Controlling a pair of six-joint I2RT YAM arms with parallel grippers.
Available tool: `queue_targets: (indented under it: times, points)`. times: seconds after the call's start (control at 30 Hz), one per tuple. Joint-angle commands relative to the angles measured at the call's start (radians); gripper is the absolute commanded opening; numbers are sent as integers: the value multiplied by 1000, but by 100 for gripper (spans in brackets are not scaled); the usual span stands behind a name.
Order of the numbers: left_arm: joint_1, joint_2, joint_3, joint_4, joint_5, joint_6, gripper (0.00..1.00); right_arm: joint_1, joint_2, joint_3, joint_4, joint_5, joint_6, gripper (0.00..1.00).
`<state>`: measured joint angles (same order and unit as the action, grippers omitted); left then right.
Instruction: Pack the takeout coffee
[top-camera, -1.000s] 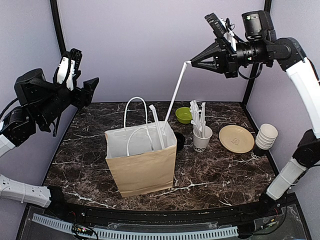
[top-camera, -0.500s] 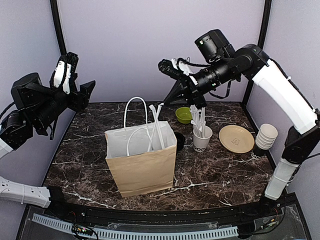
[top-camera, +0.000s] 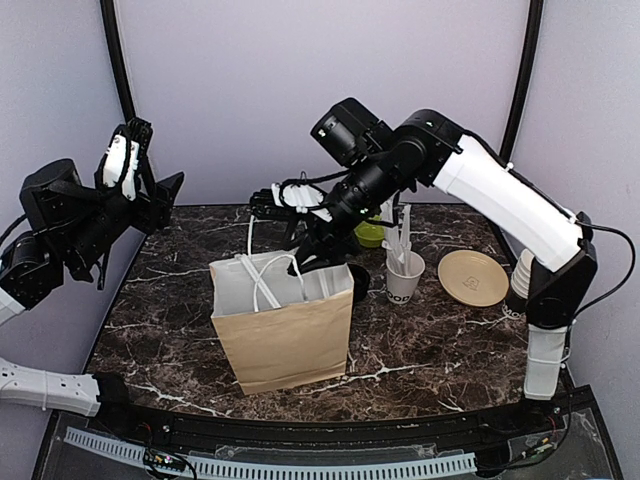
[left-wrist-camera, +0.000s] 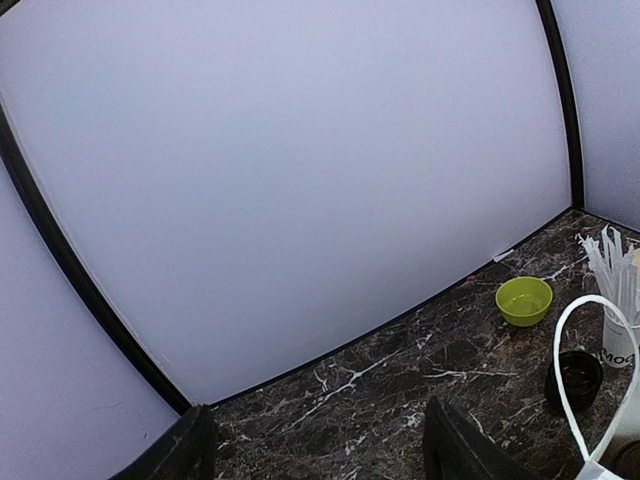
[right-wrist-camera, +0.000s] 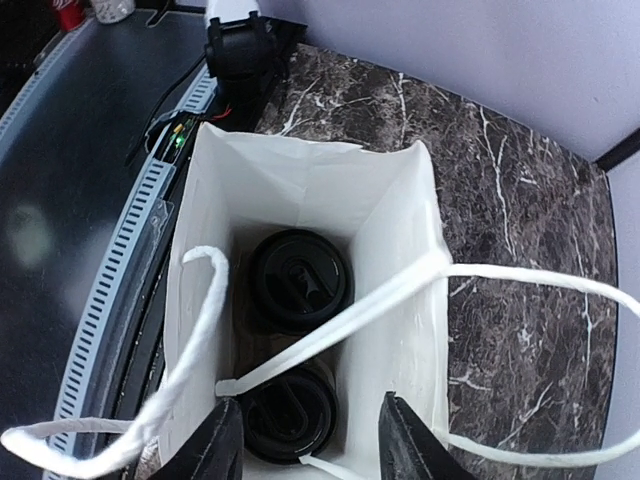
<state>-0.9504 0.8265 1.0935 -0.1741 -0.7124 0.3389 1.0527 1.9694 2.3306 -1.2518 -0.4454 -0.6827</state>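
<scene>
L gripper (left-wrist-camera: 318, 440) hangs high at far left, fingers spread wide, empty. Mid-table, two lidded takeout coffees (right-wrist-camera: 298, 280) sit side by side inside the brown paper bag (top-camera: 285, 335). R gripper (right-wrist-camera: 310, 445) hovers over the bag mouth, jaws parted, gripping nothing. Packing looks near done. Next: prob. lift R arm clear w/o snagging the rope handles (right-wrist-camera: 400, 285).

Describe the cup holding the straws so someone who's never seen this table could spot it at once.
Find the brown paper bag standing in the middle of the dark marble table. Just right of it, before the tan plate, stands a single white paper cup. It alone holds white wrapped straws and bears dark lettering, unlike the nested cup stack at the right edge.
</scene>
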Motion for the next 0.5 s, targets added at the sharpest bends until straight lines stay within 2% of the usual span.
queue_targets:
  times: [0.0,0.1,0.27,0.47]
  points:
    - [9,-9,-21,22,-24,32,73,-21,-74,41,47,28,26,49]
    - [9,-8,-37,41,-14,40,73,-68,-115,22,81,23,57,50]
    - [8,3,-49,52,-3,37,73,-171,-136,-79,237,85,191,47]
    - [8,18,-51,48,7,30,73,-204,-73,-86,209,-22,208,49]
